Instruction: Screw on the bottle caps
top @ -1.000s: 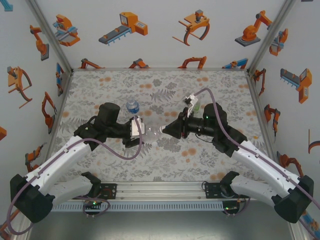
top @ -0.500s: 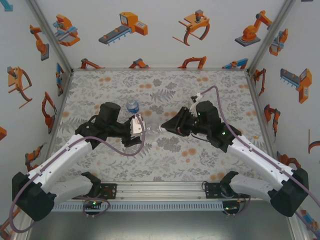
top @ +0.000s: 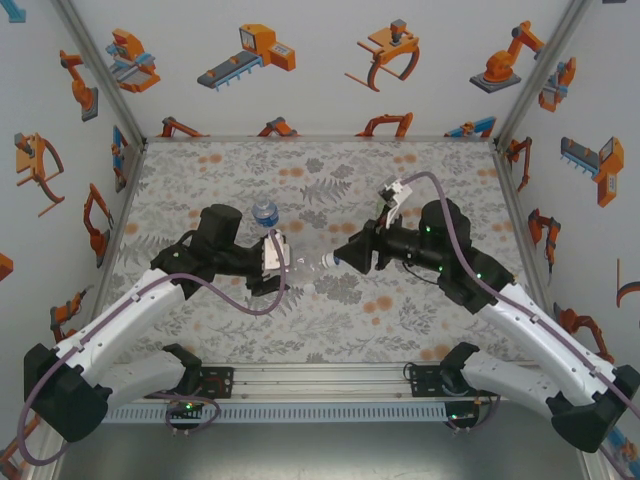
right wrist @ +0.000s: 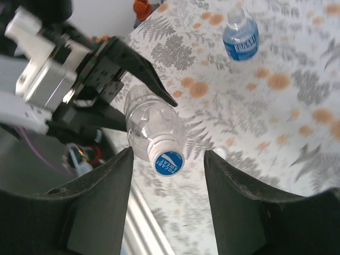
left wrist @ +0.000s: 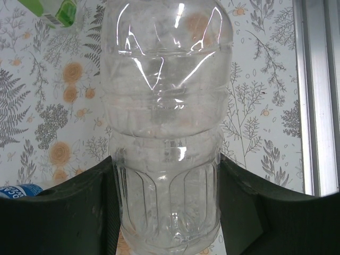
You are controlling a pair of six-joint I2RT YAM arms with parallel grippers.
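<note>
My left gripper [top: 278,263] [left wrist: 167,210] is shut on the base of a colourless bottle [top: 302,262] [left wrist: 167,101] and holds it sideways above the table, neck to the right. A white cap with a blue top [right wrist: 169,161] [top: 323,262] sits on that neck. My right gripper [top: 338,259] [right wrist: 169,158] faces the cap head-on and is open, its fingers either side of the cap with gaps. A blue-labelled bottle [top: 265,212] [right wrist: 240,37] stands behind the left gripper. A green-tinted bottle [left wrist: 50,10] lies further off.
A small whitish round piece [right wrist: 220,153] [top: 308,290], perhaps a loose cap, lies on the floral table [top: 330,330] below the held bottle. Metal frame rails [top: 515,230] and printed walls close in the table on three sides.
The right gripper has opened off the cap, rolled at the wrist and drawn back slightly to the right. The left gripper and the bottle have stayed put.
</note>
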